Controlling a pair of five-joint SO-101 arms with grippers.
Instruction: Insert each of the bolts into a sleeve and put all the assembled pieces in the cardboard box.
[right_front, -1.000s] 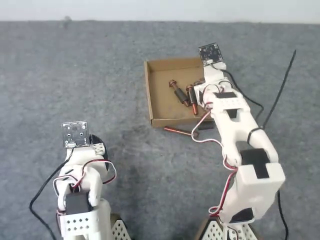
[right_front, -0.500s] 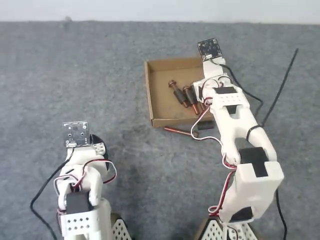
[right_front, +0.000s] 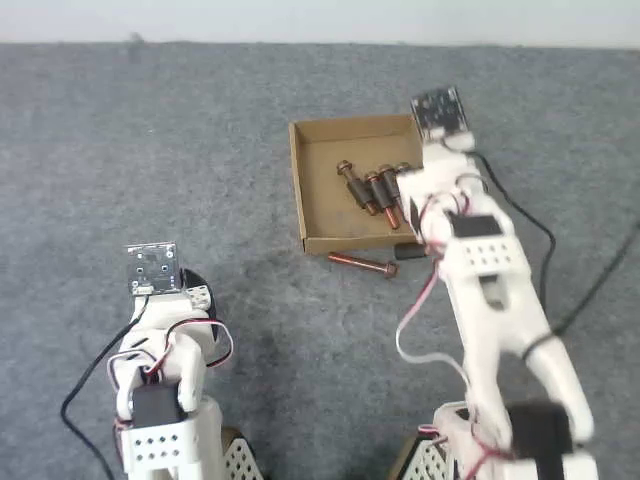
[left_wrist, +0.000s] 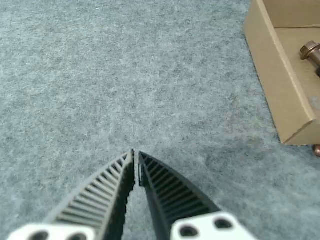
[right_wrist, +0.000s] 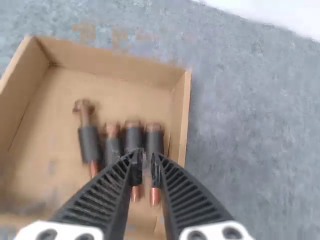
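Bolts: four assembled pieces (right_wrist: 132, 142) lie side by side in the cardboard box (right_front: 325, 215), toward its 3 o'clock wall. Each is a copper-coloured bolt through a short dark sleeve, with the head bare at one end and the shank tip at the other. High view: long axes run about 11 to 5 o'clock, heads toward 11.
One loose bolt (right_front: 358, 263), bare copper, lies on the grey worktop (right_front: 150, 140) just beside the box's 6 o'clock wall. Axis near 9 to 3, head toward 3.
A loose sleeve (right_front: 408, 250), dark, lies just beside that head at about 1 o'clock; contact cannot be told.
Right arm (right_front: 480, 270) is over the box's 3 o'clock wall. Right jaws parted by a narrow slit, holding nothing.
Left arm (right_front: 160, 350) is at 7 o'clock of the worktop, well apart from the box. Left jaws pressed closed, empty
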